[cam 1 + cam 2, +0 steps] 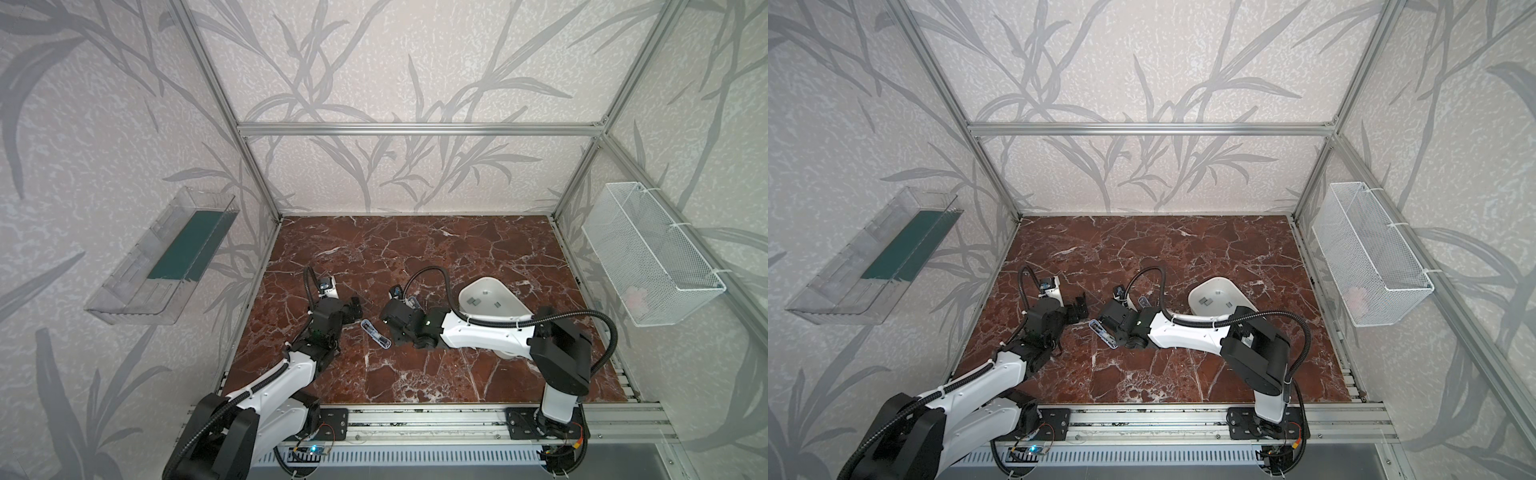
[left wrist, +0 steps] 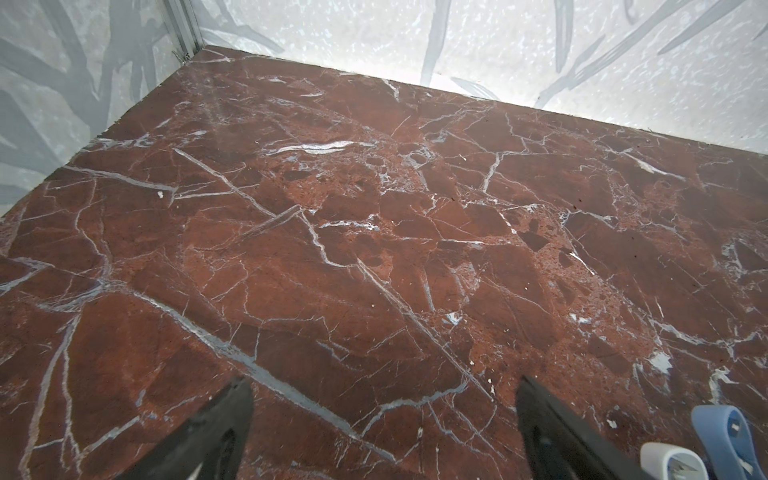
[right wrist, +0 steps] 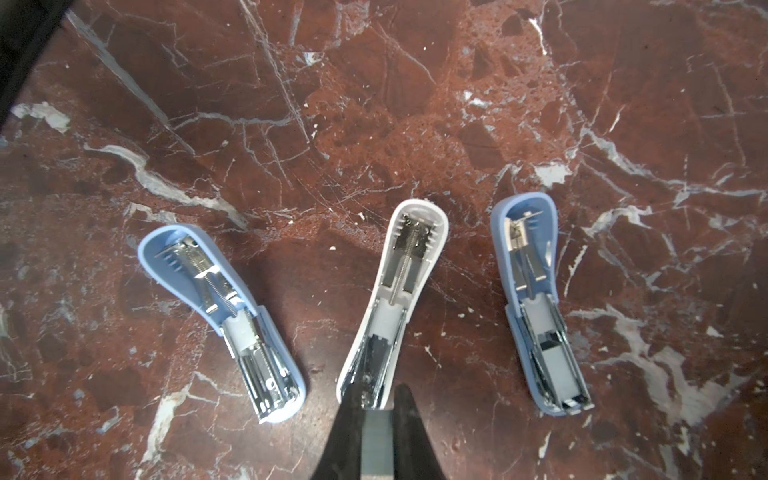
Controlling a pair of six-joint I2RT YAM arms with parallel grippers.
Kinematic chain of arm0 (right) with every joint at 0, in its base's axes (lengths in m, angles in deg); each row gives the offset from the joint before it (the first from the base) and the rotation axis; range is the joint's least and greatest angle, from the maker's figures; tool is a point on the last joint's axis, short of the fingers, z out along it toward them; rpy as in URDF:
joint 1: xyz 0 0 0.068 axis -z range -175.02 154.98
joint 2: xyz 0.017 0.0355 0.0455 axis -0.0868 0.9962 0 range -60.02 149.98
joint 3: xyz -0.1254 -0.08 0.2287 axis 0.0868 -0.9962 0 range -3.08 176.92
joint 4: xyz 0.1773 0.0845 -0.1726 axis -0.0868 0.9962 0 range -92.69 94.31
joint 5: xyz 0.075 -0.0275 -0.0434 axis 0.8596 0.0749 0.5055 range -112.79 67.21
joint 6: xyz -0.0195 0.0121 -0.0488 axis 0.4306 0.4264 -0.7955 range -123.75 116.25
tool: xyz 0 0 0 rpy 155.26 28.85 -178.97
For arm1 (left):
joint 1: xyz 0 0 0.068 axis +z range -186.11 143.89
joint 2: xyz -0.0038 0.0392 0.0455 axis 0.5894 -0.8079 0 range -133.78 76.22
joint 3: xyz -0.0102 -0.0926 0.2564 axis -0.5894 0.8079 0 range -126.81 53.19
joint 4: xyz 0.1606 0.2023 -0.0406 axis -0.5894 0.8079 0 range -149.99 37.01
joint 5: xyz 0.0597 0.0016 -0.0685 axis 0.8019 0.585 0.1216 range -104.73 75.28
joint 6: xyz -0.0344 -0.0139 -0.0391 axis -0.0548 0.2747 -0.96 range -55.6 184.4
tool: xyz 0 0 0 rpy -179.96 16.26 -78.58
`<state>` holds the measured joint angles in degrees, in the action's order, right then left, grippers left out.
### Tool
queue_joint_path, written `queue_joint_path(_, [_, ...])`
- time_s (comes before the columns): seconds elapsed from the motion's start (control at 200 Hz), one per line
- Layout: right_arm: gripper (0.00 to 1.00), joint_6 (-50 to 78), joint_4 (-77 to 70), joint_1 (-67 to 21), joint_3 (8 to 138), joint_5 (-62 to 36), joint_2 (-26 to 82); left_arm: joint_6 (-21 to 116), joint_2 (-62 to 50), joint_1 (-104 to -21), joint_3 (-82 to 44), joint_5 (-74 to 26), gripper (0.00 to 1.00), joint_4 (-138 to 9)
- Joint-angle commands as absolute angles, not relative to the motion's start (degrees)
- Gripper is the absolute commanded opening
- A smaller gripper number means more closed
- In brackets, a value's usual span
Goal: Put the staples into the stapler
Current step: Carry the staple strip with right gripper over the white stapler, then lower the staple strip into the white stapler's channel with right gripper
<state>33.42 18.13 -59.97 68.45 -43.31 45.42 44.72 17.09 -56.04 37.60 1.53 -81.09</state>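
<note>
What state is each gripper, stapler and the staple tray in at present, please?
Left gripper: open, empty.
Right gripper: shut on a staple strip, not yet loaded.
White stapler: hinged open, lying flat.
One blue stapler: hinged open, flat.
Other blue stapler: hinged open, flat.
White tray: holding loose staples.

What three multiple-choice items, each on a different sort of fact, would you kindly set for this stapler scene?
1. How many staplers lie open in the right wrist view?
A two; B three; C four
2. Where do the spare staples lie?
A in the white dish; B inside a stapler; C under a stapler
3. What state is the left end effector in?
A shut on a stapler; B open; C shut on staples

Answers:
1 B: two blue ones and one white one lie side by side.
2 A: small grey strips show on the dish's floor.
3 B: its fingers stand wide apart with nothing between them.
</note>
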Motion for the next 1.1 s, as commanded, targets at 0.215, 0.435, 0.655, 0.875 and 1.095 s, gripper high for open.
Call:
queue_joint_path(0.215, [0.05, 40.25, 23.54, -60.85, 71.92, -46.40, 48.60, 42.87, 17.95, -55.89, 38.60, 1.35, 0.99, -80.85])
queue_joint_path(0.435, [0.06, 43.91, 27.10, -60.85, 76.24, -46.52, 52.43, 42.96, 18.04, -55.89, 38.71, 0.69, 0.99, -81.03])
queue_joint_path(0.655, [0.06, 46.63, 27.44, -60.99, 77.30, -46.09, 54.20, 42.96, 17.94, -55.98, 38.75, 0.04, 0.99, -81.35])
queue_joint_path(0.875, [0.06, 47.21, 28.51, -61.13, 78.42, -46.94, 55.09, 42.96, 18.18, -55.98, 38.95, -0.57, 0.99, -81.57])
queue_joint_path(1.095, [0.06, 46.70, 29.30, -61.34, 80.22, -47.25, 56.08, 43.04, 18.21, -55.98, 38.99, -0.84, 0.99, -81.78])
